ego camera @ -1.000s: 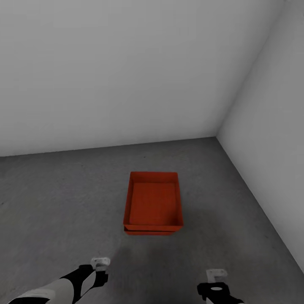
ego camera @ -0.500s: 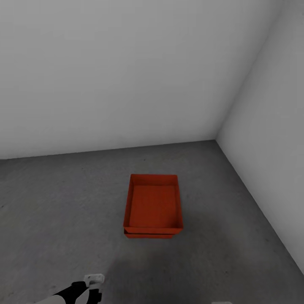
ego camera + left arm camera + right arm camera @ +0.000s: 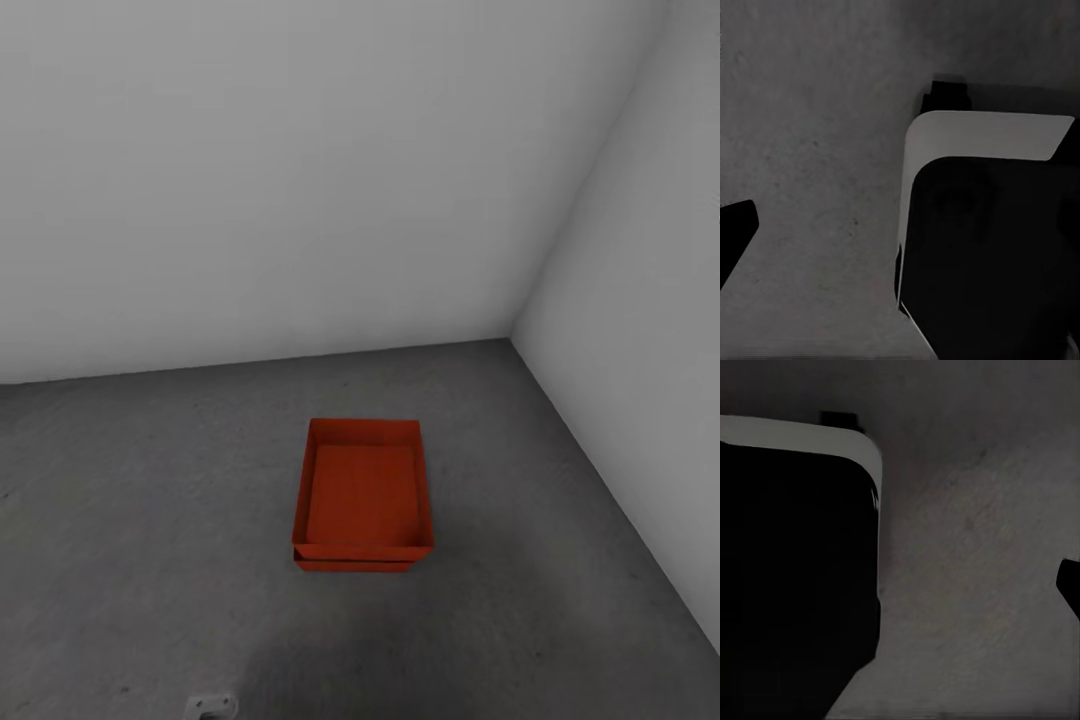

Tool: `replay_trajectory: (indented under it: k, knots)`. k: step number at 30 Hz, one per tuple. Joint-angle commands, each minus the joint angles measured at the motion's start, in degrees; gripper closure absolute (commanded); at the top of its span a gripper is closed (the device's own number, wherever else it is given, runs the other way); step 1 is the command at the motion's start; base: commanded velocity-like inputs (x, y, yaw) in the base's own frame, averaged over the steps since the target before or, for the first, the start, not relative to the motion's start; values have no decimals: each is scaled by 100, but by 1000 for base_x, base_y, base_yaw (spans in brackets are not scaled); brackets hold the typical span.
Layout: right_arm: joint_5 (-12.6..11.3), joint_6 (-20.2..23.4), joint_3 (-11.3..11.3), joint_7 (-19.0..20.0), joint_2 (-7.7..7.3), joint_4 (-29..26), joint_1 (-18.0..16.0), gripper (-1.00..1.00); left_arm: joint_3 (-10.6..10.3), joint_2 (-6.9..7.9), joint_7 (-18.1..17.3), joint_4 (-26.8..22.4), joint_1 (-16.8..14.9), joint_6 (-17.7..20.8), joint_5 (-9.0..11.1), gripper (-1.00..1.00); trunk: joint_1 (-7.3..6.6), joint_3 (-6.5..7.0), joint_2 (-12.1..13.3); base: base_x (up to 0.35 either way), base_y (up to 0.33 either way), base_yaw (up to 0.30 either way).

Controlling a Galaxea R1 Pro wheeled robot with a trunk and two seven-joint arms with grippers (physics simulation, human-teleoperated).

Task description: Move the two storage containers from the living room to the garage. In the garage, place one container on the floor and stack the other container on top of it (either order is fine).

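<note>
The two storage containers stand stacked on the garage's dark grey floor (image 3: 150, 520), near the corner of the white walls. The upper orange-red container (image 3: 362, 495) is open-topped and empty. Only the front edge of the lower container (image 3: 355, 565) shows beneath it. A white tip of my left gripper (image 3: 212, 706) shows at the bottom edge of the head view, well short of the stack. In the left wrist view one dark fingertip (image 3: 735, 232) sits at the edge over bare floor. My right gripper (image 3: 900, 585) hangs over floor too, with one fingertip (image 3: 1069, 585) at the edge. Neither holds anything.
White walls meet in a corner (image 3: 512, 338) behind and to the right of the stack. The right wall (image 3: 640, 350) stands well off to the stack's right. My own dark, white-edged base (image 3: 982, 225) shows under both wrists, as (image 3: 795, 570) in the right wrist view.
Both arms have drawn back and down out of the head view; only the left gripper's tip remains. The view has tilted slightly. The stacked containers have not moved.
</note>
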Motion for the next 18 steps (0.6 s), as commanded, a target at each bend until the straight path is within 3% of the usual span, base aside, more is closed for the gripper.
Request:
replay_trajectory:
  k: [1, 13, 18]
  knots:
    - [-59, -20, 51, -15, 2, 3, 41, -100, -25, 0, 14, -1, 38, 18, 60, -100, 1, 6, -3, 0, 0, 0]
    - [-49, -12, 51, 38, -5, 11, 241, -100, -20, 184, 31, -1, 417, -277, 70, -100, 1, 114, -3, 0, 0, 0]
    - [-49, -12, 51, 54, 1, 12, 242, -100, -24, 260, 38, -1, 508, -624, 70, -100, 1, 160, -3, 0, 0, 0]
